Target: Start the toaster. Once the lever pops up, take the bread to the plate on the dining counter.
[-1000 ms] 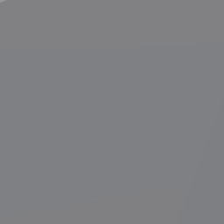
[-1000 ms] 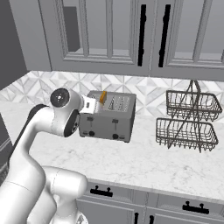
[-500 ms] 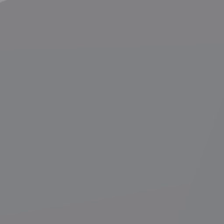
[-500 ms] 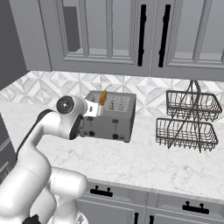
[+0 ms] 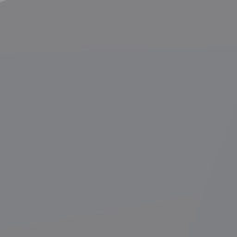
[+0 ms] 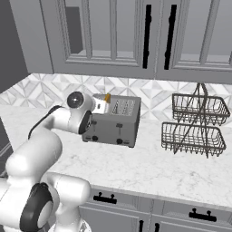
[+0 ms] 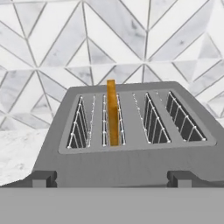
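A grey toaster [image 6: 112, 121] is sitting on a white marble wall counter [image 6: 149, 167], backed by a geometric tiled backsplash [image 6: 54, 88] and grey upper cabinets [image 6: 118, 36] with black handles. To its right, well apart, a two-tier wire basket [image 6: 195, 124] is standing. In the right base view the white arm is reaching to the toaster's left end, the hand itself being hidden behind the wrist, so the fingers' spread cannot be told from there. The hand view is looking down on the slots, where the bread [image 7: 112, 113] is standing upright in the second slot from the left, its golden crust edge poking above the top, with the two levers [image 7: 43, 178] showing at the front.
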You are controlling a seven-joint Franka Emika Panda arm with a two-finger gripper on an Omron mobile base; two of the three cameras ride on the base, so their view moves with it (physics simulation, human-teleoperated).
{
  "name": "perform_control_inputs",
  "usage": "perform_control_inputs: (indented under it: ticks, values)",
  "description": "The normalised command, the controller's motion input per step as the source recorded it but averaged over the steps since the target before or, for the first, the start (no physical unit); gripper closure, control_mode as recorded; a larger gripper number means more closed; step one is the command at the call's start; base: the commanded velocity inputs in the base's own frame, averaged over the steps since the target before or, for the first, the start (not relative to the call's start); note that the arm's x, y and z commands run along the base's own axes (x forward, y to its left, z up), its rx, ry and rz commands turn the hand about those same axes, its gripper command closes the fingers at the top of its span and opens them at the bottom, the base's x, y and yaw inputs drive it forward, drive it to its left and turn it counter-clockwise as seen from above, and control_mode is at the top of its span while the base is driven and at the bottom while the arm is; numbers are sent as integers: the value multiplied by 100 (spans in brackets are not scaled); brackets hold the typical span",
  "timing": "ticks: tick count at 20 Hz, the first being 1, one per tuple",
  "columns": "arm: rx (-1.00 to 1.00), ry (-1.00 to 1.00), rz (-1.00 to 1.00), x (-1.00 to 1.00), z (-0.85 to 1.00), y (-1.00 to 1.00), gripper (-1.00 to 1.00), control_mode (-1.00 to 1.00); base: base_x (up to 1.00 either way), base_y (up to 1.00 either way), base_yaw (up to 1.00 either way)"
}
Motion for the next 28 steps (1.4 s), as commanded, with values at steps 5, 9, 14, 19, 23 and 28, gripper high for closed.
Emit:
perform_control_inputs:
  ticks: [5,9,14,19,23,28]
  values:
    - [0,7,0,35,-18,0,-100,-100,0,0,0]
    - [0,9,0,18,-26,0,-100,-100,0,0,0]
    - [0,7,0,16,-10,0,-100,-100,0,0,0]
    - [0,4,0,19,-6,0,-100,-100,0,0,0]
    - [0,0,0,13,-19,0,-100,-100,0,0,0]
    - [0,-2,0,9,-26,0,-100,-100,0,0,0]
